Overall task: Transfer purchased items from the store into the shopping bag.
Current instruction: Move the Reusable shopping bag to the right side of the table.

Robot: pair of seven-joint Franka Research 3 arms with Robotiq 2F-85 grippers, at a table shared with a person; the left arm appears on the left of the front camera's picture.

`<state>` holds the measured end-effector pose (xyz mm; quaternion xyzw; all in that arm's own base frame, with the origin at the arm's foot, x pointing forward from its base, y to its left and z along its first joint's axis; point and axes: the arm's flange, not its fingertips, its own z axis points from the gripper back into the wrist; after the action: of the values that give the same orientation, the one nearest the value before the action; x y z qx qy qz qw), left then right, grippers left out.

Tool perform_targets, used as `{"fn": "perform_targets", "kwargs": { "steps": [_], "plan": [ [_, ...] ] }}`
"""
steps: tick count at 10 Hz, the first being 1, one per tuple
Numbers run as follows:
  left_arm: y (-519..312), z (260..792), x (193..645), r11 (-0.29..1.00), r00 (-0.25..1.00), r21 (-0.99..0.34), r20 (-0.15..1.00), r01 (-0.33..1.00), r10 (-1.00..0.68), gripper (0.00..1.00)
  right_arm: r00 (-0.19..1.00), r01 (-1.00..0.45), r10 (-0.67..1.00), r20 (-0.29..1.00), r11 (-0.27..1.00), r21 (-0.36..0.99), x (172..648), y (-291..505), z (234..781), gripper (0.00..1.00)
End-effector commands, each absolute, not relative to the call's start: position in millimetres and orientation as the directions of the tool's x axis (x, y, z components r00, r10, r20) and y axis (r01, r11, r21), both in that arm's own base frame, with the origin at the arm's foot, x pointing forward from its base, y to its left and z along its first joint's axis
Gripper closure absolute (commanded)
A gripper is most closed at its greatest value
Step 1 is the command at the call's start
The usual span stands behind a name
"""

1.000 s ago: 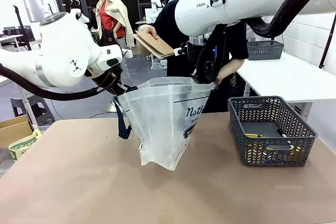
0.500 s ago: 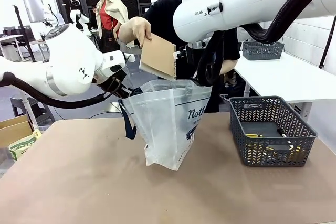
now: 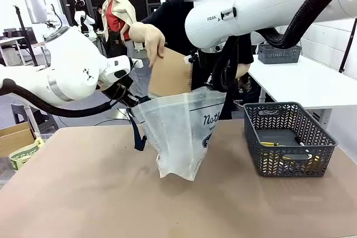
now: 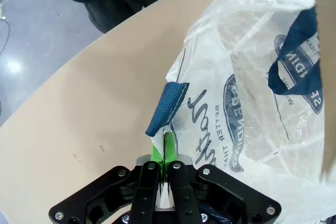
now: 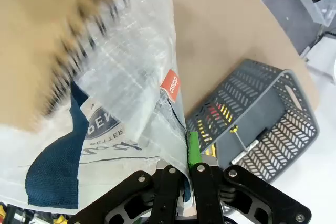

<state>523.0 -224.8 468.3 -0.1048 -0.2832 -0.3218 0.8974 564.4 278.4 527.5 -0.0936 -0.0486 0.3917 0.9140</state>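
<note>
Left gripper (image 4: 164,145) is clenched on one rim of the shopping bag (image 3: 181,132) and the right gripper (image 5: 190,148) on the opposite rim, holding its mouth open over the table (image 3: 83,193). A person's hand (image 3: 149,36) holds a brown spiral notebook (image 3: 170,73) upright, its lower edge entering the bag. This looks like the loading step; next, both grips should keep the mouth wide and steady. Beside the bag, the dark lattice basket (image 3: 290,160) holds a few yellow and dark items, too small to identify.
</note>
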Motion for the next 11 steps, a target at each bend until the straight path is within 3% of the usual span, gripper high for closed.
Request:
{"fn": "perform_targets", "kwargs": {
  "steps": [1,11],
  "plan": [
    [-211,474,525,0.739,0.619,-0.026,0.566,0.674,-0.544,1.0,0.658,-0.727,0.753,0.015,0.64,-0.249,568,270,525,1.0],
    [-215,467,524,0.718,0.618,-0.028,0.534,0.695,-0.577,1.0,0.651,-0.736,0.759,0.013,0.636,-0.234,568,275,529,1.0]
  ]
}}
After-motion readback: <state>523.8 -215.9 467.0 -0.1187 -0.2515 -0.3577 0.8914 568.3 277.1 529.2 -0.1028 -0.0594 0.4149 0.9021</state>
